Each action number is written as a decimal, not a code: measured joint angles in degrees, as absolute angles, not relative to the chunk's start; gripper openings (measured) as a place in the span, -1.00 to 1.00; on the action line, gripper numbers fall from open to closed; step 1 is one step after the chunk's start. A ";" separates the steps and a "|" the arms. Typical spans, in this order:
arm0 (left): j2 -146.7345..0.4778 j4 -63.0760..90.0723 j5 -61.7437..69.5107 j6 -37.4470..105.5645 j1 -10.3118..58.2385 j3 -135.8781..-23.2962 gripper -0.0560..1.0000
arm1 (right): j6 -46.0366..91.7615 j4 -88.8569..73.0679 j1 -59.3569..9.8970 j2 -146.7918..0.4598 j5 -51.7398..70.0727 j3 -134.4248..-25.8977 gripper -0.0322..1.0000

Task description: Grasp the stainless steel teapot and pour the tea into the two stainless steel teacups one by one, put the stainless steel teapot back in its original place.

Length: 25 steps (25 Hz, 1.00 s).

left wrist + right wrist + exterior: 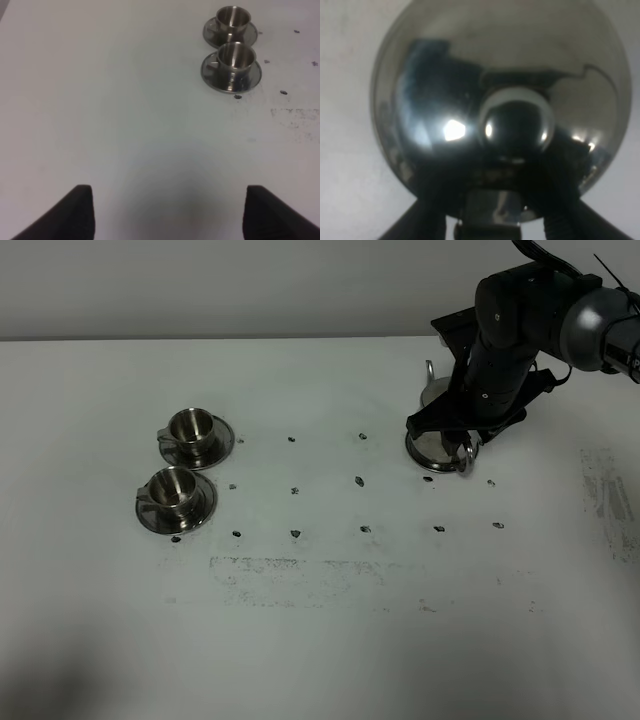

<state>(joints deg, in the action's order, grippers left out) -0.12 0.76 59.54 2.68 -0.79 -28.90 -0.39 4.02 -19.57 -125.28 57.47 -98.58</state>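
Observation:
The stainless steel teapot (428,453) stands on the table at the right, mostly hidden under my right arm; only its base, thin spout and a loop show. In the right wrist view its domed lid (500,65) and knob (517,122) fill the picture. My right gripper (495,220) is down over it, its fingers (427,220) spread wide on either side of the handle, open. The two stainless steel teacups (190,428) (172,490) sit on saucers at the left, also seen as near cup (236,55) and far cup (233,17). My left gripper (170,215) is open over bare table. The tea is hidden.
The white table (320,640) carries rows of small black marks (295,490) across its middle and a scuffed patch (290,570) toward the front. Its far edge (200,338) meets a grey wall. A worn smear (610,500) lies at the right edge.

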 joint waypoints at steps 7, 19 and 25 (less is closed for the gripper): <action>-0.12 0.76 59.54 2.68 -0.79 -28.90 0.25 | 0.36 4.02 -19.57 -126.02 57.47 -98.58 -0.06; -0.12 0.76 59.54 2.68 -0.79 -28.90 0.25 | 4.64 3.50 -19.57 -126.02 55.69 -98.58 -0.55; -0.12 0.76 59.54 2.68 -0.79 -28.90 0.25 | 6.01 3.48 -19.57 -126.02 55.40 -98.58 -0.55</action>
